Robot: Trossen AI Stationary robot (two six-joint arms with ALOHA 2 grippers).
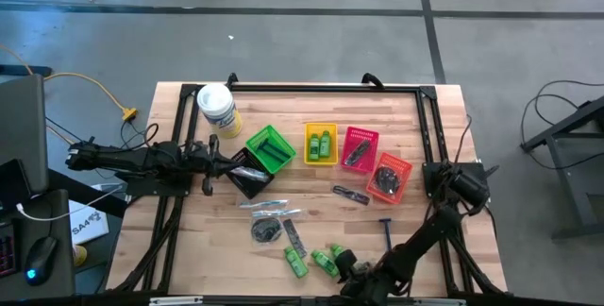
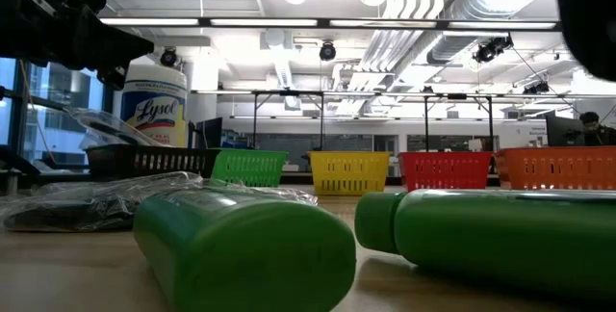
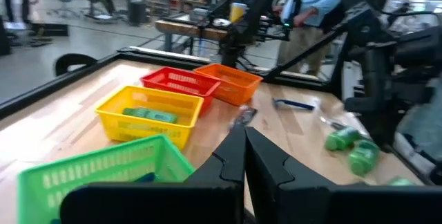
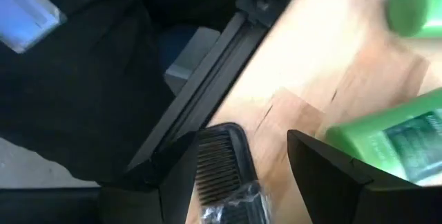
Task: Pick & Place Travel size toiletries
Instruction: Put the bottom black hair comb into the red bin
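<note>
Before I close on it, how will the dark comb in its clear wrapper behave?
The dark flat comb in clear wrapper looks thin and stiff, probably light. Its glossy film may slip. It lies flat on the wooden table, so the open right pincer may struggle to get under it.

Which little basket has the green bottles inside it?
The yellow basket. Two green bottles lie in it. The green basket beside it holds none, and the red and orange ones hold only dark things.
</note>
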